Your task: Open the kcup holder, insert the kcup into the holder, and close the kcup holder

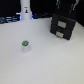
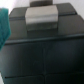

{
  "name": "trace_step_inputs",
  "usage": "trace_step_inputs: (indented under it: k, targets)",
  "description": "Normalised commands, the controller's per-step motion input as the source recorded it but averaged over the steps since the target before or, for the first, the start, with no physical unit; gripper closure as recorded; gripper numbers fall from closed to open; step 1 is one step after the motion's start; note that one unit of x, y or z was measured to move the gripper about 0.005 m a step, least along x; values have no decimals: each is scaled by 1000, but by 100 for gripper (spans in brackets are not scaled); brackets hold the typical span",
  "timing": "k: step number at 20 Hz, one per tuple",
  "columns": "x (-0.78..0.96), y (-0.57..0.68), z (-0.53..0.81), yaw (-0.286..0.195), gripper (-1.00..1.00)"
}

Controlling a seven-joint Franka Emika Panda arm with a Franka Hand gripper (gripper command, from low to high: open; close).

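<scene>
The kcup holder [image 1: 62, 26] is a black boxy unit with two pale handle slots on its front, standing at the exterior view's back right. The kcup [image 1: 24, 45], a tiny white cup with a green top, stands upright on the white table [image 1: 45, 62], well to the exterior view's left of the holder. My gripper [image 1: 68, 8] hangs dark and blurred just above and behind the holder's top, and its fingers cannot be made out. The wrist view is filled by the holder's black surface [image 2: 47, 55] with a grey slot [image 2: 41, 18]. The kcup is out of the wrist view.
A white upright object [image 1: 25, 11] stands at the back of the table, with dark and blue clutter [image 1: 9, 19] beside it. A teal blurred shape [image 2: 4, 27] sits at the wrist view's edge.
</scene>
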Motion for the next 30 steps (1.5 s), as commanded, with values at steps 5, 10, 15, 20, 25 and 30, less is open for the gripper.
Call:
trace_step_inputs:
  k: [5,10,15,20,25,30]
  targets:
    - [-168,178,-405,-50,-100]
    - [-121,169,-362,-24,-100]
    - [-140,210,-403,-20,-100]
    - [-209,160,-448,-5,-100]
    - [-331,55,-397,-1,-100]
    - [-321,14,-378,-1,-100]
